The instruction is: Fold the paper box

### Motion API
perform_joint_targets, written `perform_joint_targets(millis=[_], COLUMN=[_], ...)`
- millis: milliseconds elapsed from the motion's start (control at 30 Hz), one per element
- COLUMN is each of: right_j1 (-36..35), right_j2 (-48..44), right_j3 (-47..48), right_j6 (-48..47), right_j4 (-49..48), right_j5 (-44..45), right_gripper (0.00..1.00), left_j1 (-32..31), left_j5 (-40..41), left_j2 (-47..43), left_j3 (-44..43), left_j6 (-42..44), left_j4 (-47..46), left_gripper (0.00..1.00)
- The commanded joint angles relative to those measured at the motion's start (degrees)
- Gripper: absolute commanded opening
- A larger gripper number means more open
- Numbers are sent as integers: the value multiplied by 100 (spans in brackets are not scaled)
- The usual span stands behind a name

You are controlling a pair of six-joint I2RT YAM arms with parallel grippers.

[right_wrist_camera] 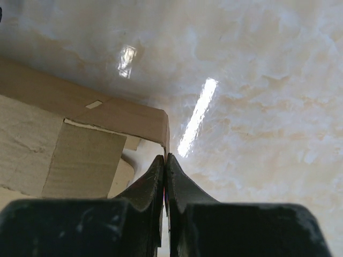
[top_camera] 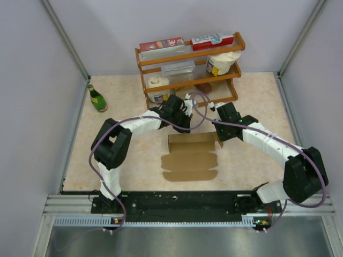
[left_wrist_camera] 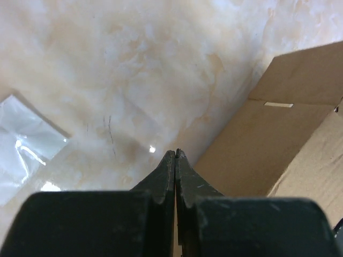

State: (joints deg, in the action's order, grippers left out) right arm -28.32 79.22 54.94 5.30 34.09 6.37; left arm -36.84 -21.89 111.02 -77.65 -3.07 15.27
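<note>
The right end effector (right_wrist_camera: 165,156) is closed, and the upright corner edge of the paper box (top_camera: 190,160) runs straight down into the seam between its fingertips, so it looks pinched onto that thin cardboard at the box's far right corner. The left end effector (left_wrist_camera: 175,152) is closed too, tips pressed together with nothing between them, low over the table (top_camera: 139,160) just beside the box's far left end. Whether it touches the cardboard cannot be told. The box lies on the table as a mostly flat brown sheet. Its long axis runs left to right, and its creases follow that same line. The panels step one after another from the far edge toward the near one, with rounded tabs at both ends. Only the far long panel stands up as a wall, facing the near side. By my reading the fold is barely started: one wall is raised, while the remaining panels are flat, the end tabs are untucked and no carton shape is closed yet. A wooden rack (top_camera: 187,56) stands just past the box's far edge. A green bottle (top_camera: 97,99) is well off to the box's far left. A clear plastic scrap (left_wrist_camera: 21,139) lies on the table beyond the box's far edge.
</note>
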Motion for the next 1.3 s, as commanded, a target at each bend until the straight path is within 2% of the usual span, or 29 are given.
perform_joint_targets(millis=[0,200,267,333,500,633,1000,1267], right_j1=[63,63,63,63,63,63,63,63], right_j2=[164,313,305,278,103,-64,-723,-1277], right_j3=[482,615,597,597,544,544,509,369], right_j6=[-495,-495,-495,-671,-644,-618,-381,-109], right_j4=[-121,-104,-113,-113,-113,-113,-78,-104], right_j5=[-162,-329,-330,-321,-259,-285,-417,-601], right_gripper=[0,0,3,7,23,30,38,40], left_j1=[1,1,1,1,1,10,124,177], left_j5=[246,563,624,633,791,1002,1213,1450], left_j2=[-555,-950,-1038,-1083,-1153,-1276,-1663,-2163], left_j3=[337,794,865,865,839,865,900,1049], left_j6=[-106,-247,-264,-247,-247,-273,-317,-387], left_j4=[-41,-199,-208,-182,-129,-138,-103,-120], left_gripper=[0,0,0,0,2,3,13,28])
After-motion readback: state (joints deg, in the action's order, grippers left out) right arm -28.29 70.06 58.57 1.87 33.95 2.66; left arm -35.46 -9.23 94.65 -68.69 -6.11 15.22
